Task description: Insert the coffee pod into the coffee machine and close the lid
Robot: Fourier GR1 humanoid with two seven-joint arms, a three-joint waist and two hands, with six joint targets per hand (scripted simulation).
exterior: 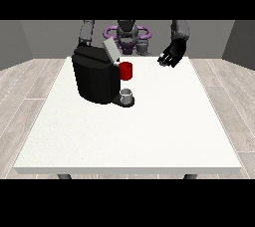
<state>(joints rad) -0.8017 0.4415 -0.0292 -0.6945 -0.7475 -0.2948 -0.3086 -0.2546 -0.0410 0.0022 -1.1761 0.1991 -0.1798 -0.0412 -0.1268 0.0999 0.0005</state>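
Coffee machine point(94, 79) is sitting at the view's left on the white table point(129, 131), its lid point(110, 50) tilting up, open. A red pod holder point(126, 70) is sticking out at its front, a small grey cup point(127, 95) standing below it. The hand at the view's right point(171, 55) is hovering over the table's far edge, fingers around the small grey coffee pod. Can't see the other hand.
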